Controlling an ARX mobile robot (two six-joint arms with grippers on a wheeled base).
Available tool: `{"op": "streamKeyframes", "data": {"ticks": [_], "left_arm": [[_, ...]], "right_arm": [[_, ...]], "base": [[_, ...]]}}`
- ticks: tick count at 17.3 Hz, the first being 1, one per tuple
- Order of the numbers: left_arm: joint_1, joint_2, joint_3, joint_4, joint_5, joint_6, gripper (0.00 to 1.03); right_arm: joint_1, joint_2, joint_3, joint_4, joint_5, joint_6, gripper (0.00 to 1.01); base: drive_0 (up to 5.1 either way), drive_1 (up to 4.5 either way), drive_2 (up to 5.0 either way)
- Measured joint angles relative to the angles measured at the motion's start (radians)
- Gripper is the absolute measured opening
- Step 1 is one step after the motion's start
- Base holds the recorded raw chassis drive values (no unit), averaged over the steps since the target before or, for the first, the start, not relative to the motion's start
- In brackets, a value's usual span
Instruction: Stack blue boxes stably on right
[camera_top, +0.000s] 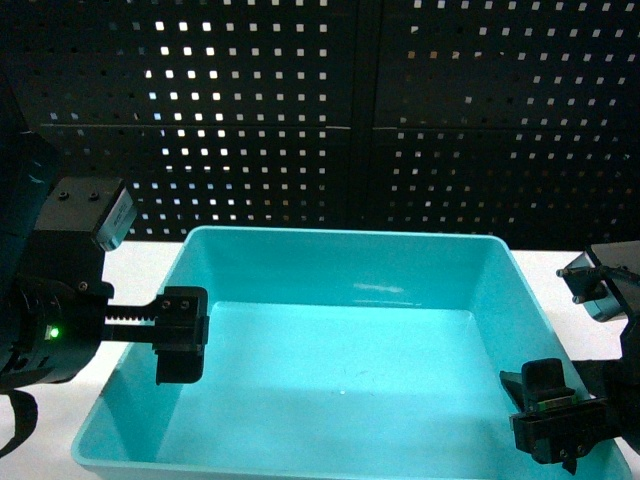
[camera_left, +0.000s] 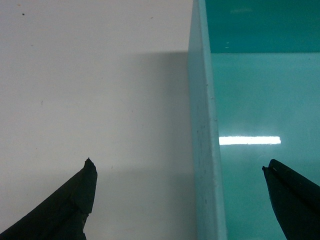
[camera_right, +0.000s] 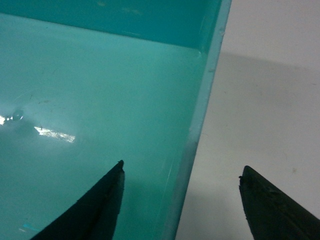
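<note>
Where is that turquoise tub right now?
In the head view the tub sits mid-table before the pegboard, its side walls straddled by the open left gripper and right gripper.

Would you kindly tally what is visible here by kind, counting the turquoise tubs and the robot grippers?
Turquoise tub: 1
Grippers: 2, the left gripper and right gripper, each with open fingers straddling a tub wall
Total: 3

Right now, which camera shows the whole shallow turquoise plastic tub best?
The head view: the shallow turquoise plastic tub shows its back and side walls and its floor. Each wrist view shows only one side wall, framed between open fingers, plus some floor.
</note>
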Motion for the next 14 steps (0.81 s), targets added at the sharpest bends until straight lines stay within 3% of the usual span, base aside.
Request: {"op": "streamKeyframes", "data": {"ticks": [1,4,5,6,9,12,14], "left_arm": [[-0.007,0.0,-0.002,-0.008,-0.007,-0.008,0.98],[-0.032,0.0,-0.003,-0.027,-0.006,-0.037,0.98],[-0.036,0.0,-0.004,-0.046,0.005,-0.065,0.98],[-0.032,0.004,-0.012,-0.026,0.003,-0.079,0.98],[-0.007,0.019,-0.029,0.015,0.014,-0.075,0.98],[-0.011,0.022,-0.034,0.002,0.007,-0.092,0.75],[-0.028,0.021,-0.041,-0.013,0.005,-0.124,0.58]], "right_arm": [[-0.002,0.004,-0.003,0.009,0.0,0.001,0.53],[0.002,0.004,-0.009,0.018,-0.002,0.003,0.26],[0.002,0.004,-0.009,0.018,-0.001,0.031,0.13],[0.01,0.003,-0.008,0.019,-0.018,0.047,0.08],[0.015,0.002,-0.008,0.019,-0.012,0.048,0.07],[0.013,0.005,-0.016,0.03,-0.011,0.048,0.07],[0.013,0.006,-0.021,0.038,-0.011,0.048,0.07]], "base": [[0.0,0.0,0.0],[0.0,0.0,0.0],[0.0,0.0,0.0],[0.0,0.0,0.0],[0.0,0.0,0.0],[0.0,0.0,0.0],[0.0,0.0,0.0]]}}
